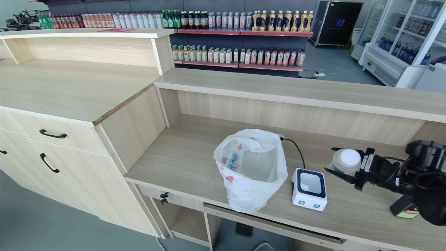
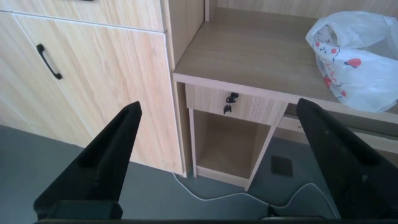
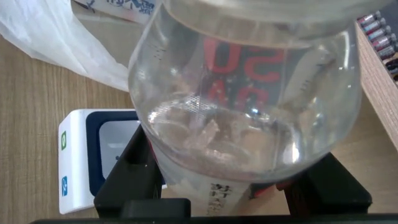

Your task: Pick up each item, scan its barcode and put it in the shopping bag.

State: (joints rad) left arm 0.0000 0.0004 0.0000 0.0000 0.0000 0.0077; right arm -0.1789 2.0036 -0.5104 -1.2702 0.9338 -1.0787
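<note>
The right jaws are clamped on the clear bottle (image 1: 346, 160), held between them over the surface (image 1: 184, 157) at 3 o'clock of the scanner (image 1: 309, 188). The shopping bag (image 1: 251, 169) stands at its 9 o'clock. The left jaws stand apart.

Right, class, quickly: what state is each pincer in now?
Left pincer: open, holding nothing.
Right pincer: shut on a clear bottle.
</note>
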